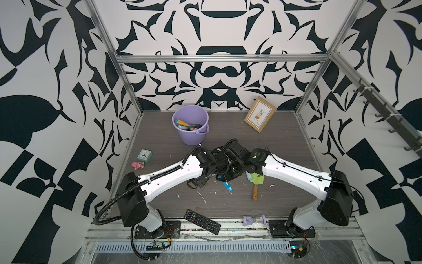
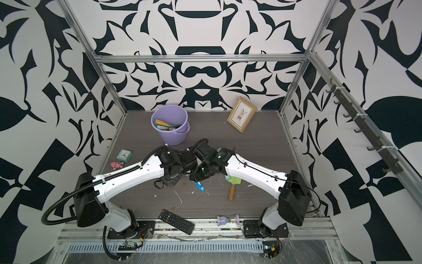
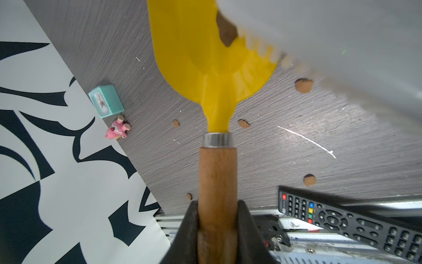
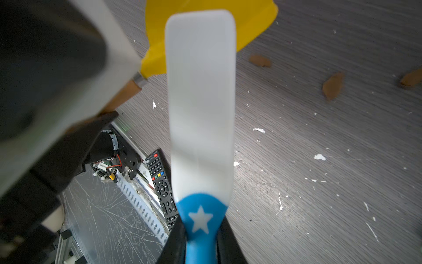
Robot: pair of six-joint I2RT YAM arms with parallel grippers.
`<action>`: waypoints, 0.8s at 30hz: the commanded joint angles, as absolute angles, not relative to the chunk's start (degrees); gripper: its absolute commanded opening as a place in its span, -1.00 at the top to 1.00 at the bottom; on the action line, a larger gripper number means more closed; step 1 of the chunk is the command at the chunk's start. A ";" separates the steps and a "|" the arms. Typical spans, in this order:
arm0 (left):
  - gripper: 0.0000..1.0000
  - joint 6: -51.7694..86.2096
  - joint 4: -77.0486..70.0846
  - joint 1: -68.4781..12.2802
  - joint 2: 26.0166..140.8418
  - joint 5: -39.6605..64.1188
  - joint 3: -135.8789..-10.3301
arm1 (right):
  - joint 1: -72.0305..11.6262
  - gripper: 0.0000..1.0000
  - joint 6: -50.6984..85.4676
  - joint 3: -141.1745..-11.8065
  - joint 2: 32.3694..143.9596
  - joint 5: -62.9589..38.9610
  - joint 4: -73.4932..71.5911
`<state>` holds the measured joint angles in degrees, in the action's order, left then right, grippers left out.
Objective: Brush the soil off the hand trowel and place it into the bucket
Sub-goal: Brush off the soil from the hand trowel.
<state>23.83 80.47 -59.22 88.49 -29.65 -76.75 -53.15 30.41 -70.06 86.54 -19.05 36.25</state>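
So the left gripper [image 3: 217, 205] is clamped on the yellow trowel [image 3: 205, 45] by its handle: one soil clump [image 3: 226, 29] on its blade, five crumbs [image 3: 303, 85] on the table [image 3: 296, 141]. The right gripper [image 4: 201, 230] grips the one blue-and-white brush [image 4: 201, 91], bristles at that blade. One lilac bucket [image 1: 191, 137] stands well apart; a second, green trowel [image 1: 257, 181] lies flat.

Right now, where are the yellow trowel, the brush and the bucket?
yellow trowel [image 3: 201, 52]: left wrist view, on its blade.
brush [image 4: 201, 91]: right wrist view, on the back of its white head.
bucket [image 1: 193, 138]: a top view, on its outer wall.
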 commanded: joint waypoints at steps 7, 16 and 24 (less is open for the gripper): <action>1.00 25.04 79.36 -62.74 84.78 -32.26 -78.60 | -54.84 1.00 32.12 -68.57 88.90 -22.10 26.75; 1.00 27.63 83.15 -66.15 86.46 -38.18 -79.28 | -52.55 1.00 32.17 -71.75 94.55 -15.16 36.71; 1.00 30.18 86.87 -66.63 88.84 -40.79 -76.87 | -50.09 1.00 31.56 -71.92 92.80 -11.89 40.31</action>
